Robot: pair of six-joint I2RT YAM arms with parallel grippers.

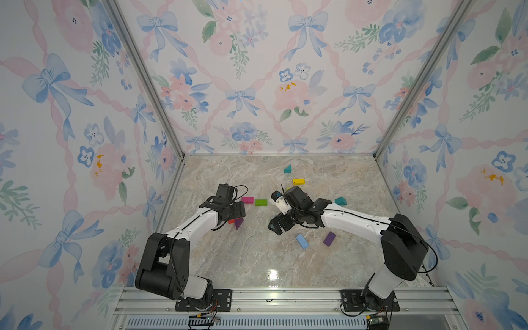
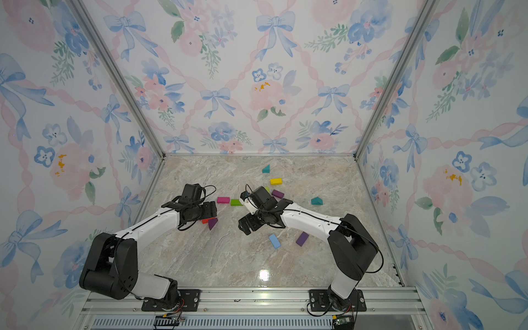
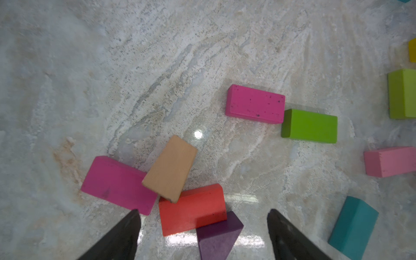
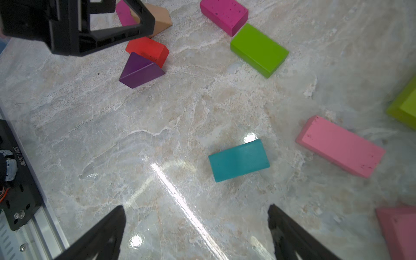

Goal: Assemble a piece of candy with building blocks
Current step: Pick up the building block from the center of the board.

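Building blocks [image 1: 261,202] lie loose on the glossy, marble-patterned tabletop [image 1: 257,257]. All of them are matte, with flat faces and crisp edges.

In the left wrist view we see a speckled magenta brick [image 3: 255,104] corner to corner with a green brick [image 3: 309,126]. Closer to the left fingers [image 3: 121,236], a tan wedge [image 3: 170,168] sits tilted, touching a second magenta brick [image 3: 118,184] and a red brick [image 3: 192,209]. A purple prism [image 3: 219,238], triangular at its end, rests against the red brick. The left fingers are spread wide and grip nothing; the red brick and purple prism show between their tips.

In the right wrist view the right fingers [image 4: 101,234] stand wide apart with only bare tabletop between them. Beyond them lie a teal brick [image 4: 238,160] and a long pink brick [image 4: 340,146], apart from each other.

In both top views we find a teal prism [image 1: 287,169] farthest back, a yellow brick [image 1: 298,181] near it, another teal prism [image 1: 340,201] off to the side, and a light blue brick [image 1: 302,241] beside a purple brick [image 1: 329,238], none touching.
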